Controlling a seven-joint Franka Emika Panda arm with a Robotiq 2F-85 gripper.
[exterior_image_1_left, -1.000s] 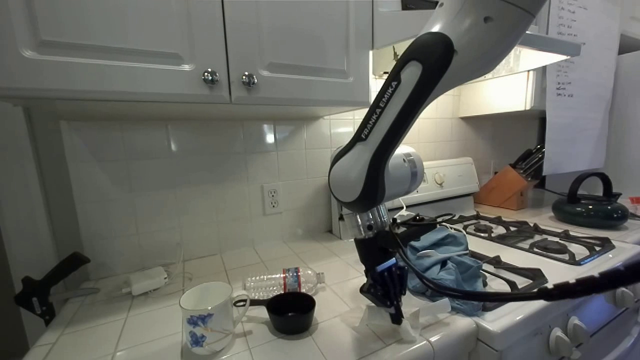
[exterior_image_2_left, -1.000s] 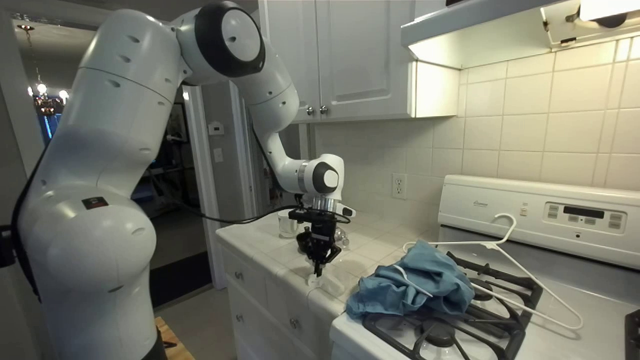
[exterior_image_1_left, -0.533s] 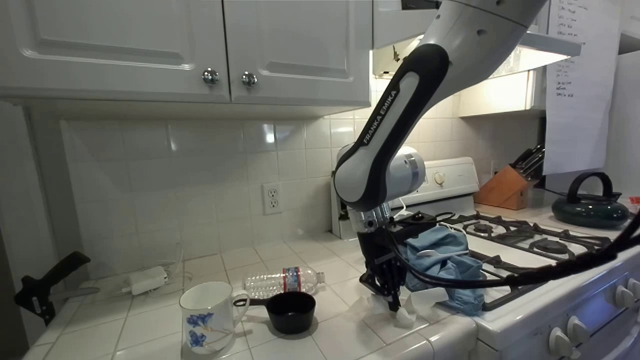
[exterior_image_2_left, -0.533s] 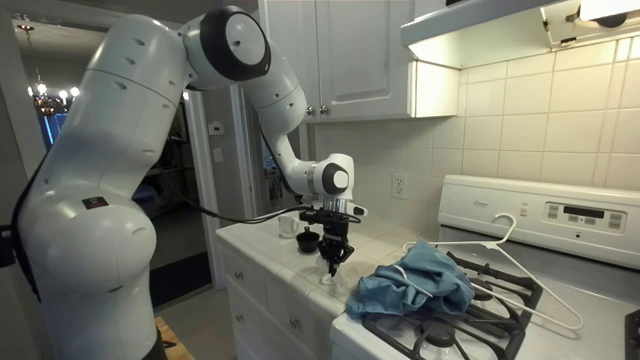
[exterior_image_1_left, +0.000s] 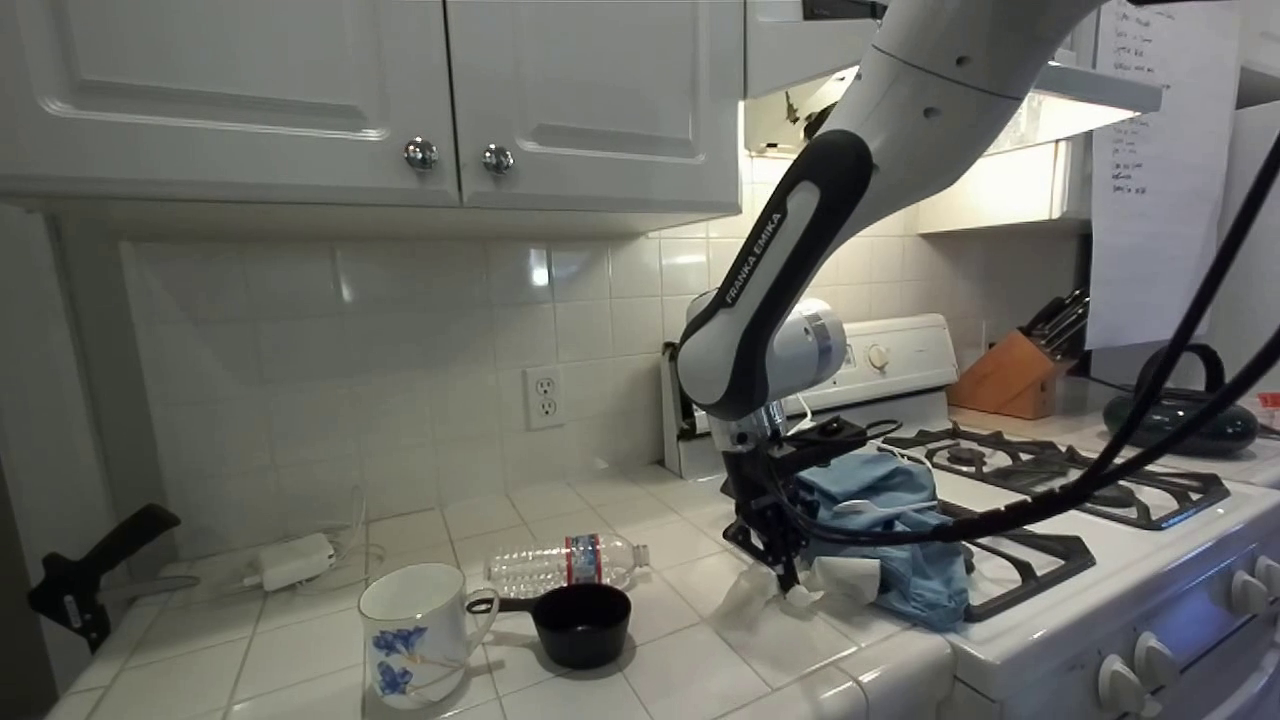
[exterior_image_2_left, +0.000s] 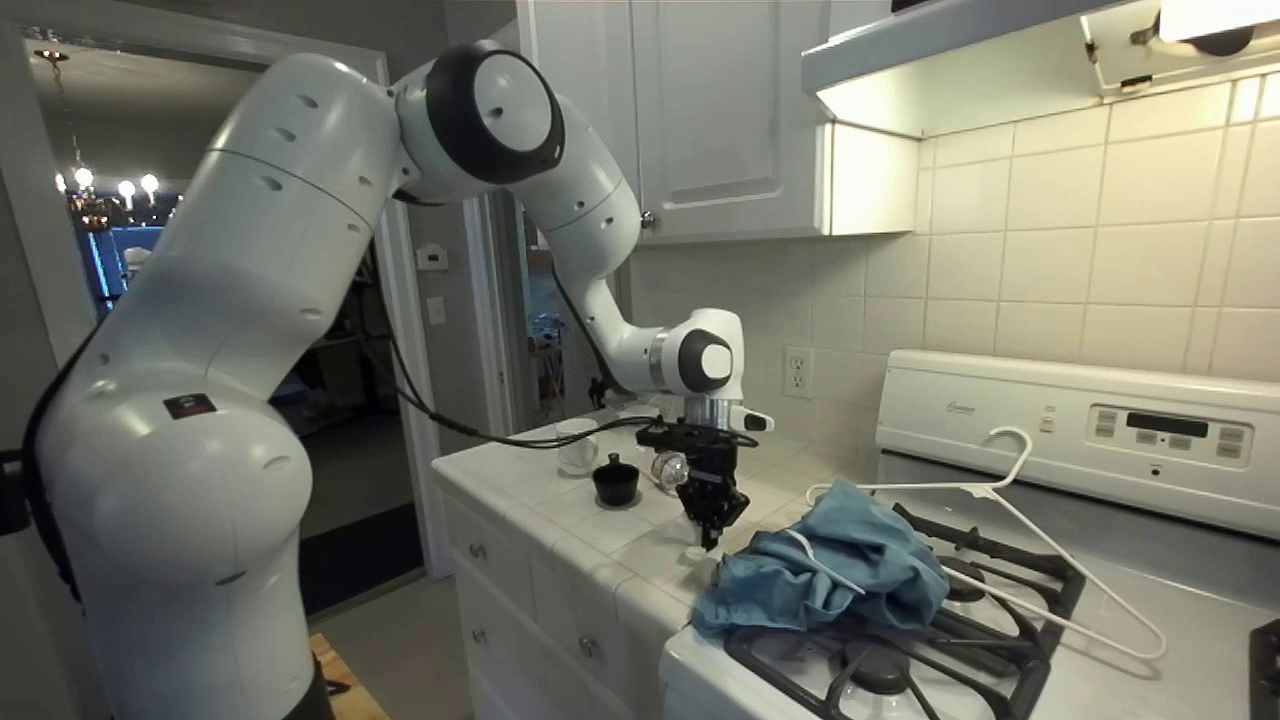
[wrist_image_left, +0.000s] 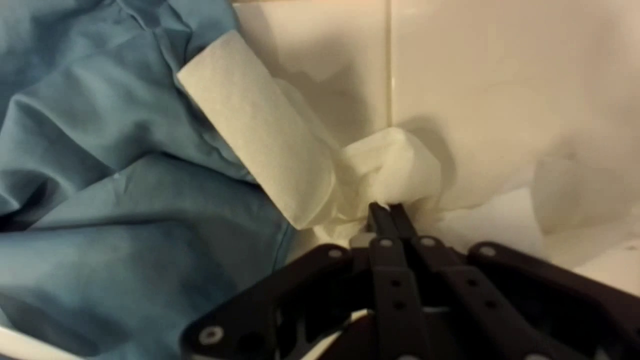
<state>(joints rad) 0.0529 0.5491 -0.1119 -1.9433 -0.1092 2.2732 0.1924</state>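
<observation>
Your tool (wrist_image_left: 387, 206) is clenched, tips pinching the tissue (wrist_image_left: 407, 167) approx ctr of the wrist view. Tissue's crumpled at the tips; a curled flap runs up & L over the edge of the blue cloth (wrist_image_left: 125, 200) as you see it there (can't tell if they touch), & more of it spreads R over the worktop (wrist_image_left: 500, 65). In an exterior view you've got the tissue lower ctr-R, just L of the cloth. That cloth lies bunched on the stove (exterior_image_2_left: 1190, 560), lower R in an exterior view, w/ a white hanger (exterior_image_2_left: 985, 490) poking out.

Btm ctr of an exterior view, on the worktop: black scoop (exterior_image_1_left: 582, 637), upright; clear bottle (exterior_image_1_left: 525, 568) on its side just behind; L of them a mug (exterior_image_1_left: 412, 635) w/ blue flowers, upright. Charger (exterior_image_1_left: 292, 562) sits mid-L, near the wall. Knife block (exterior_image_1_left: 1010, 377) & kettle (exterior_image_1_left: 1175, 425) far R, past the stove.
</observation>
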